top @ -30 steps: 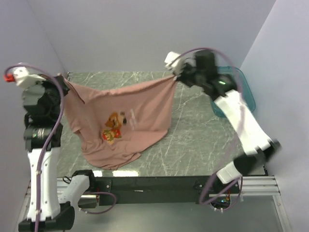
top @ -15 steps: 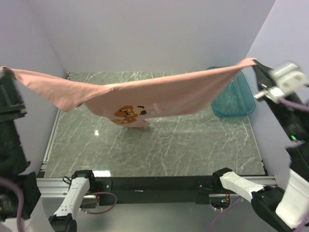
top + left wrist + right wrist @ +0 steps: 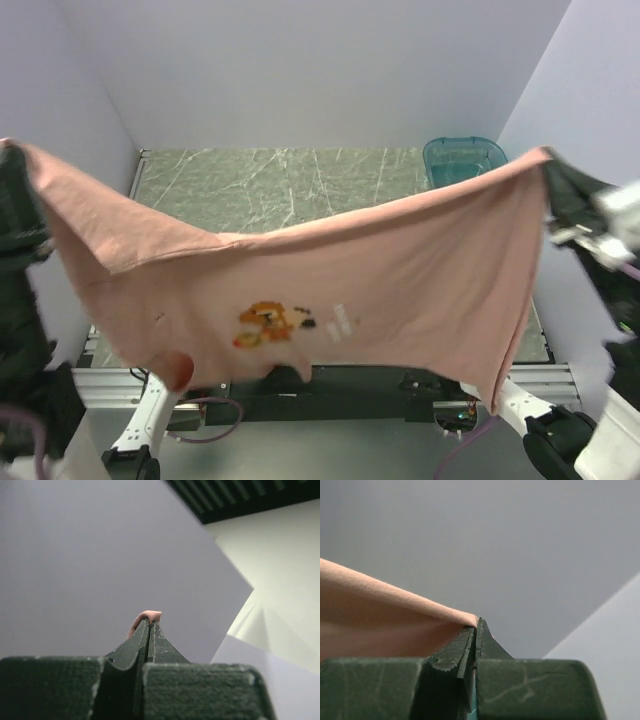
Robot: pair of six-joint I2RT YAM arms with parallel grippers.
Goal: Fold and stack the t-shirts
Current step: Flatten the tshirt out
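Right now you have the dusty salmon-pink short-sleeved cotton t-shirt (image 3: 420,270) stretched wide in the air between both arms, well above the grey-green marbled table top (image 3: 300,185). Your left gripper (image 3: 150,626) is at the far left edge of the overhead view. Its dark jaws are pressed together on a small bunched nub of pink cloth that pokes out just past the tips. Your right gripper (image 3: 476,624) is at the far right, jaws likewise clamped tight. It pinches a corner of the fabric, whose edge runs off to the left in the wrist view.

Between the two grips the upper edge of the shirt sags in a shallow curve, lowest left of the middle. The body hangs down like a curtain toward the overhead camera and hides the near part of the table. The chest print of red-brown and orange pixel figures (image 3: 265,325) faces that camera, low and left of centre. Small white lettering (image 3: 341,321) sits just to its right (too blurred to read). The right-hand side of the shirt falls to a point at lower right.

At the far right corner of the table stands the teal see-through plastic tub (image 3: 465,158), its near side covered in view by the shirt's top edge. You cannot tell from here whether it holds anything. Both wrist cameras look past the fingers at plain pale walls (image 3: 520,540).
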